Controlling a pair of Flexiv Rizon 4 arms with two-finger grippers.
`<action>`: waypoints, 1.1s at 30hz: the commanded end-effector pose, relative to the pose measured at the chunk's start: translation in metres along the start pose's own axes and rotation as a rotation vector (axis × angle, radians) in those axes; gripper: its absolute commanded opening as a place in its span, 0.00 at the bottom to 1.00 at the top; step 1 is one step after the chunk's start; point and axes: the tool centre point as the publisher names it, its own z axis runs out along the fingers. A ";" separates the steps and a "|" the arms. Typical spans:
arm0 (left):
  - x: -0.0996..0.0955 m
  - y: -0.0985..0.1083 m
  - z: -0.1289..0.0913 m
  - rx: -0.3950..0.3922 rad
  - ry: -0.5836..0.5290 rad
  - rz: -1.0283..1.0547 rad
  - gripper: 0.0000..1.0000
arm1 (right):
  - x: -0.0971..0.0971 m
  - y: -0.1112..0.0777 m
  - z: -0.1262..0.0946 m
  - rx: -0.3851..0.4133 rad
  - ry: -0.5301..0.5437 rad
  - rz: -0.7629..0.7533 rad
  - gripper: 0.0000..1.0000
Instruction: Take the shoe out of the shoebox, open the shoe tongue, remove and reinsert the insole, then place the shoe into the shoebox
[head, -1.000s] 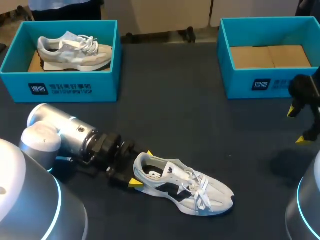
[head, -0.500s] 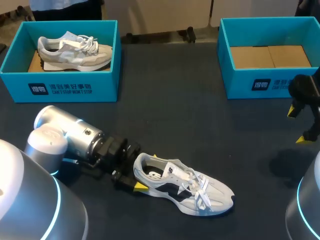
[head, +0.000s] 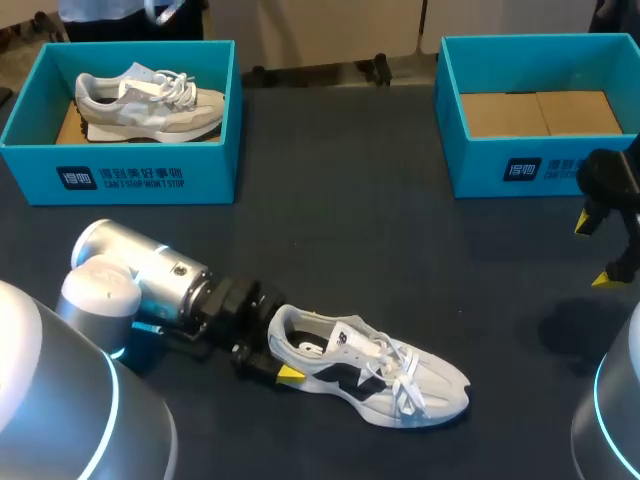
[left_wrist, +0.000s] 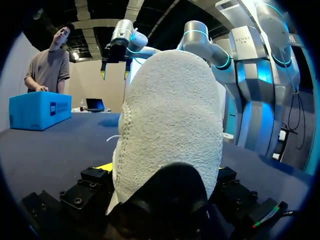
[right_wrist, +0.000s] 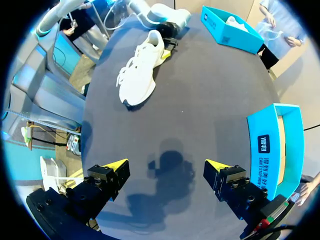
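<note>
A white and grey sneaker (head: 370, 370) with a dark side patch lies on its sole on the dark table, toe to the right, laces loose. My left gripper (head: 283, 345) is at its heel, open, with one yellow tip (head: 290, 373) showing on the near side and the other hidden behind the heel. In the left wrist view the heel (left_wrist: 170, 125) fills the space between the fingers of the left gripper (left_wrist: 162, 172). My right gripper (head: 597, 250) hangs open over bare table at the right edge. The sneaker (right_wrist: 140, 65) lies well to the left of the right gripper (right_wrist: 166, 167).
A blue shoebox (head: 130, 175) at the back left holds a second pale sneaker (head: 150, 100). Another blue shoebox (head: 530, 165) at the back right shows only its cardboard floor. Dark table (head: 400, 250) stretches between the boxes and the sneaker.
My left arm has pushed further right onto the heel, its fingers have drawn in slightly, and the sneaker has slid a little to the right. The right arm has kept still.
</note>
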 end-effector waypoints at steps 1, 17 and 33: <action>0.001 0.002 -0.006 0.012 -0.068 -0.004 0.00 | 0.000 0.000 0.001 0.003 -0.001 0.000 1.00; -0.017 -0.004 -0.035 0.019 -0.278 -0.041 0.00 | 0.000 0.000 0.001 0.003 -0.001 0.000 1.00; -0.032 0.002 -0.043 0.007 -0.274 -0.096 0.00 | 0.000 0.000 0.001 0.003 -0.001 0.000 1.00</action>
